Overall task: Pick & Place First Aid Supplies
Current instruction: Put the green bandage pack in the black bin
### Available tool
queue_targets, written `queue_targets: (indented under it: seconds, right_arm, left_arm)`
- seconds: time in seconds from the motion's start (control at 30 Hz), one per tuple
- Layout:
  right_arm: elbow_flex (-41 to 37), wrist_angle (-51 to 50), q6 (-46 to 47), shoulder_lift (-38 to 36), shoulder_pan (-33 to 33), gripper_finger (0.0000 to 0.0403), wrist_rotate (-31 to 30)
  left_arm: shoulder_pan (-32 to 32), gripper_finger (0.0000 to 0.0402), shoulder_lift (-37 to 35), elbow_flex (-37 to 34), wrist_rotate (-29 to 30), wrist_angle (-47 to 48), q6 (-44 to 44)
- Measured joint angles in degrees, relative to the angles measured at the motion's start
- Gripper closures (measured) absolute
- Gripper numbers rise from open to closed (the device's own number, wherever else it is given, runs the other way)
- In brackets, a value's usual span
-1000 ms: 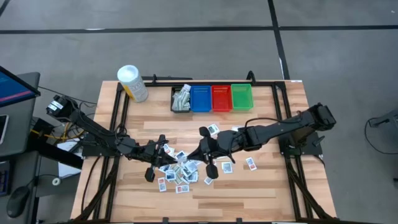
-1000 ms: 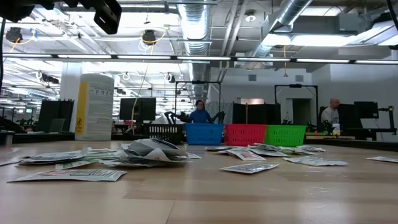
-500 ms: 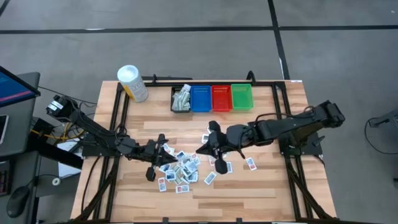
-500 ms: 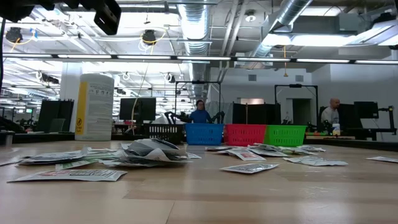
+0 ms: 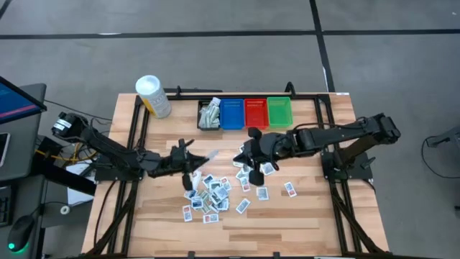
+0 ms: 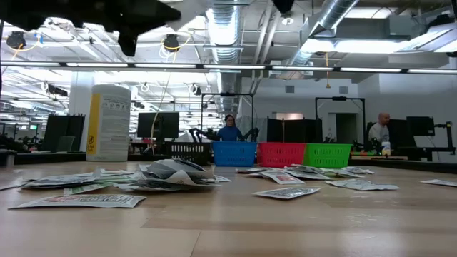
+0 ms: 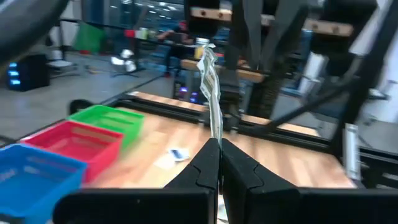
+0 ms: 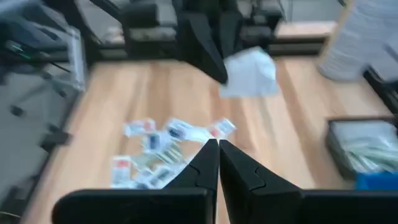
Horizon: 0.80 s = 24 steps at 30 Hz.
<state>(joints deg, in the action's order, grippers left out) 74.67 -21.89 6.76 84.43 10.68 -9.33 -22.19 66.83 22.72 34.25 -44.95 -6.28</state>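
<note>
The wooden surface [image 5: 302, 208] carries a scatter of first aid packets [image 5: 208, 194] lying below the row of bins, well apart from the blue bin [image 5: 231, 114]. Left of that bin and nearer the scatter, the left pincer [image 5: 203, 160] is clenched on one packet [image 7: 209, 84], held upright above the boards. Just below the red bin [image 5: 256, 113], the right pincer [image 5: 251, 167] hovers with its fingers pressed together, grasping nothing visible.

Two dark jointed arms, black-fingered pincers, trailing cables.
</note>
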Motion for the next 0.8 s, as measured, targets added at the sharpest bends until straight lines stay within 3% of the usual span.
queue_targets:
  seconds: [0.17, 0.4, 0.57, 0.67, 0.8]
  right_arm:
    - [0.0, -4.4, -2.9, 0.2, -3.3, 0.0395, 0.1]
    - [0.0, -6.0, -8.9, 0.2, -8.5, 0.0395, 0.2]
    - [-0.1, -5.4, -11.9, 0.2, -12.5, 0.0395, 0.3]
    - [-1.8, 0.5, -12.3, 0.2, -15.3, 0.0395, 1.7]
    - [-5.4, 11.2, -12.8, 0.2, -18.8, 0.0395, 8.0]
  left_arm:
    - [6.2, 0.0396, 0.0, 0.0, -0.4, 0.5, 0.0]
    - [19.0, 0.0396, 0.0, 0.0, -10.0, 4.1, 0.0]
    - [27.7, 0.0396, 0.0, 0.0, -10.9, 5.6, -0.2]
    - [32.4, 0.0396, 0.0, 0.0, -10.9, 6.9, -0.2]
    - [38.6, 0.0396, 1.5, 0.0, -13.5, 7.4, -3.4]
